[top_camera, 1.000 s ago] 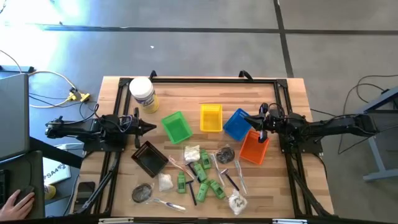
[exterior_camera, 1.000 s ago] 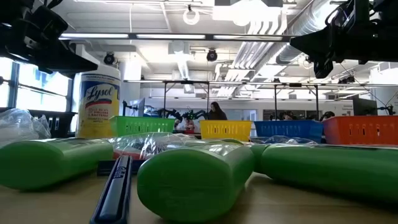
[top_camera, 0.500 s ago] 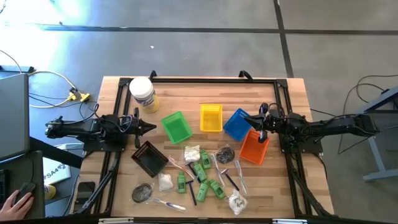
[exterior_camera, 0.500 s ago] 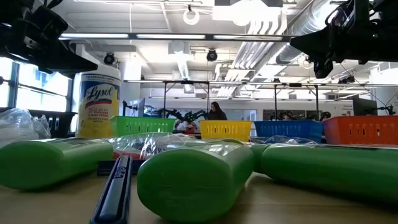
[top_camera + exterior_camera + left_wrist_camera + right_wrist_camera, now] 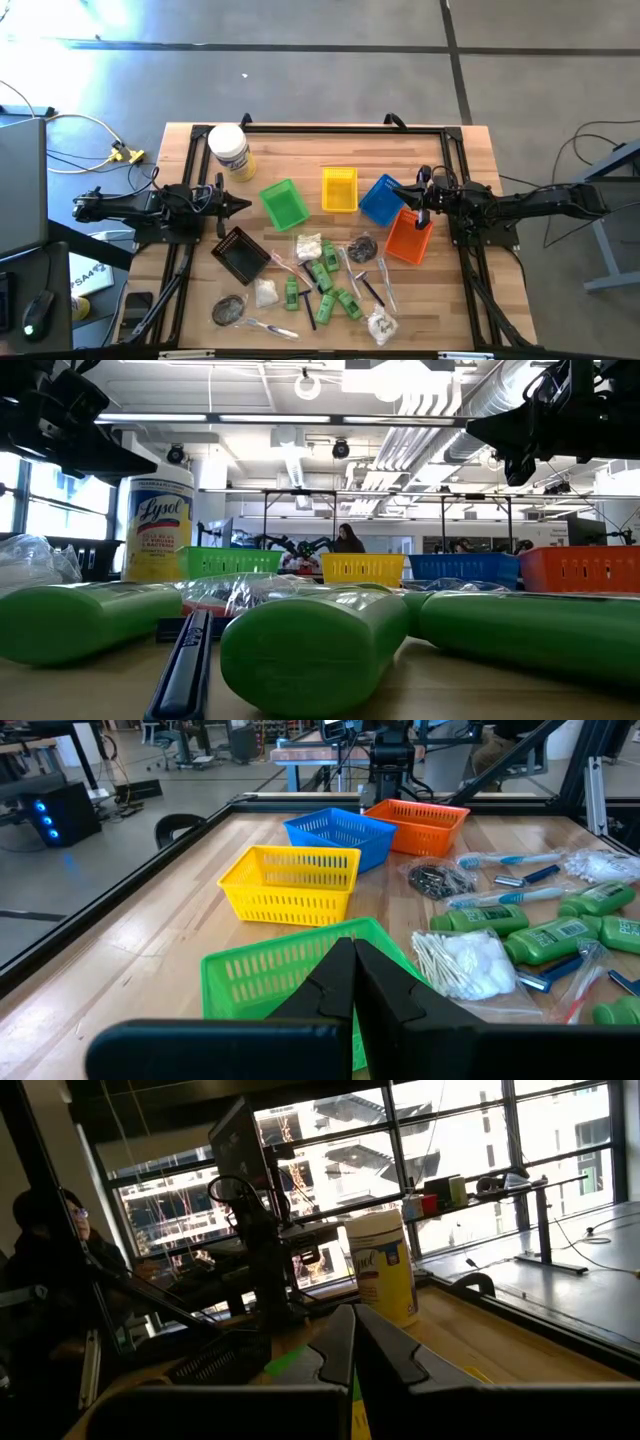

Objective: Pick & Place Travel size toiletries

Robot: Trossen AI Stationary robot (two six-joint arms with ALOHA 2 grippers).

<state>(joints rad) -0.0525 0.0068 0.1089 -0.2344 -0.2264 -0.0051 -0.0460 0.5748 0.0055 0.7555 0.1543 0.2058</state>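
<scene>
Toiletries (image 5: 325,280) lie loose in a cluster on the near-centre of the table (image 5: 450,150): green tubes (image 5: 330,270), wrapped toothbrushes (image 5: 500,860), razors (image 5: 372,288), white packets (image 5: 308,246), dark sachets (image 5: 228,310). None sits in a tray yet; task looks unstarted.

Trays stand in an arc behind the cluster: black tray (image 5: 240,254) at left, then green tray (image 5: 284,204), yellow tray (image 5: 339,189), blue tray (image 5: 381,199), orange tray (image 5: 408,238). Blue and orange trays touch or nearly touch. Jar (image 5: 229,151) stands at the far-left corner, well apart from the items.

Risks (judgement):
- Items overlap and touch, esp. tubes w/ razors and toothbrushes. A pick on one may drag or lift a neighbour.
- Clear wrap is thin and slick; pinch may slip or catch wrap only.
- Tubes are rounded; may roll off an off-centre grip.
- Orange tray lies right under the R gripper; a straight descent could strike its rim. The green tray lies beside the L gripper, not under it.
- Light trays may shift if nudged on release.

End effectors:
- Left gripper (image 5: 243,205): at left side, between jar and black tray, tip near the green tray; fingers together, holds nothing, touches nothing.
- Right gripper (image 5: 402,194): over the blue/orange trays at right; fingers together, empty.
</scene>
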